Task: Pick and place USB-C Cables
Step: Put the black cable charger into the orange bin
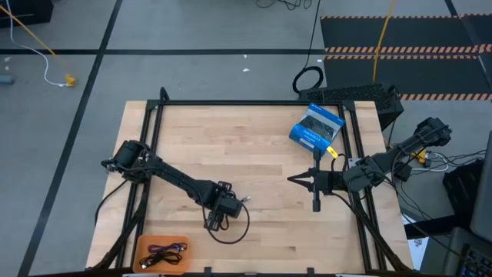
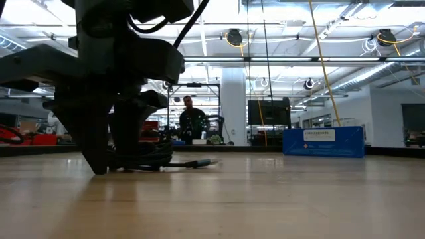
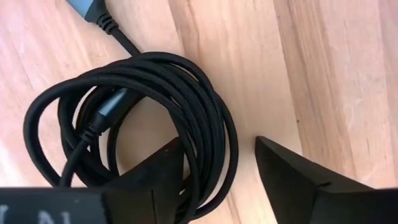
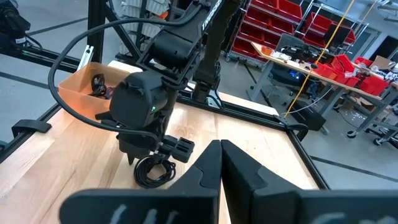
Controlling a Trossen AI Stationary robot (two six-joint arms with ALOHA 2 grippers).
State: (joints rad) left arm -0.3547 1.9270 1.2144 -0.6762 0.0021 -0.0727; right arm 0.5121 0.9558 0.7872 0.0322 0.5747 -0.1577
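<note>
A black USB-C cable (image 3: 186, 93), wound in a loose coil with grey plugs, lies flat on the wooden table (image 1: 254, 154) near its near edge (image 1: 233, 229). My left gripper (image 3: 217, 168) is open and points down over the coil. One finger (image 3: 155, 171) stands inside the loop and the other (image 3: 298, 180) outside it, with the coil's side strands (image 3: 214, 143) between them. In the low view the coil (image 2: 166, 161) lies beside the lowered fingers. Two more cables (image 1: 165, 252), one purplish-blue and one black, lie in an orange tray (image 1: 184, 240). My right gripper (image 4: 221, 146) waits shut at the table's right (image 1: 294, 180). My left gripper straddles the coil's side strands (image 3: 214, 143) from above, one finger inside the loop and one outside. Whether a finger touches the strands I cannot tell. The coil lies flat on the table.
A blue packaged box (image 1: 317, 127) lies at the far right of the table, also seen in the low view (image 2: 323, 141). The orange tray sits at the near left corner (image 4: 78, 87). A black frame (image 1: 254, 102) borders the table. A person (image 2: 189, 119) stands far behind it.
</note>
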